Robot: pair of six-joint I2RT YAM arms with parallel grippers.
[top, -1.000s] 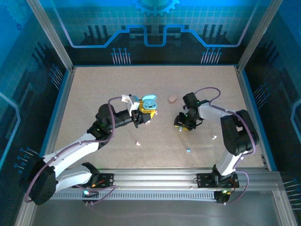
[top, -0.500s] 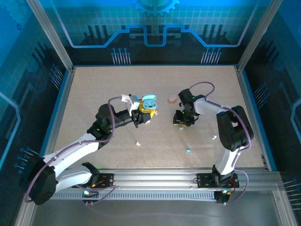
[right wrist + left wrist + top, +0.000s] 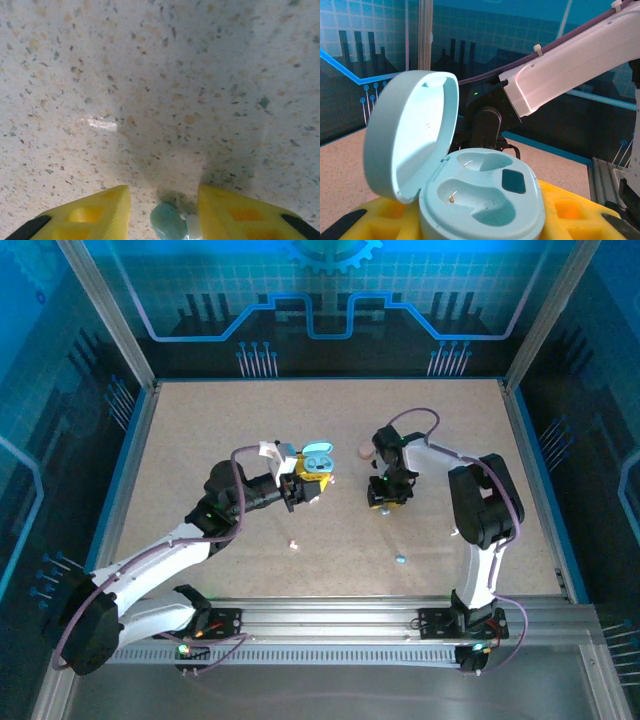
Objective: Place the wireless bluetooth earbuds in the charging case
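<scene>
My left gripper (image 3: 310, 478) is shut on the pale teal charging case (image 3: 317, 460), held above the table with its lid up. In the left wrist view the case (image 3: 480, 195) sits between the yellow fingers (image 3: 570, 215), lid (image 3: 405, 140) swung back, both sockets bare. My right gripper (image 3: 386, 496) points down at the table with its jaws apart. In the right wrist view a pale blue earbud (image 3: 169, 222) lies on the table between the yellow fingers (image 3: 95, 212), close to the right one. More earbuds lie loose: a white one (image 3: 293, 544), a blue one (image 3: 400, 559), a white one (image 3: 455, 531).
A pink pebble-like case (image 3: 365, 450) lies on the table just left of the right arm's wrist. The speckled tabletop (image 3: 220, 430) is walled by blue panels and metal posts. The arm bases stand on a rail (image 3: 330, 620) at the near edge.
The right gripper has barely shifted, staying over the blue earbud. The left arm and its case have stayed put.
</scene>
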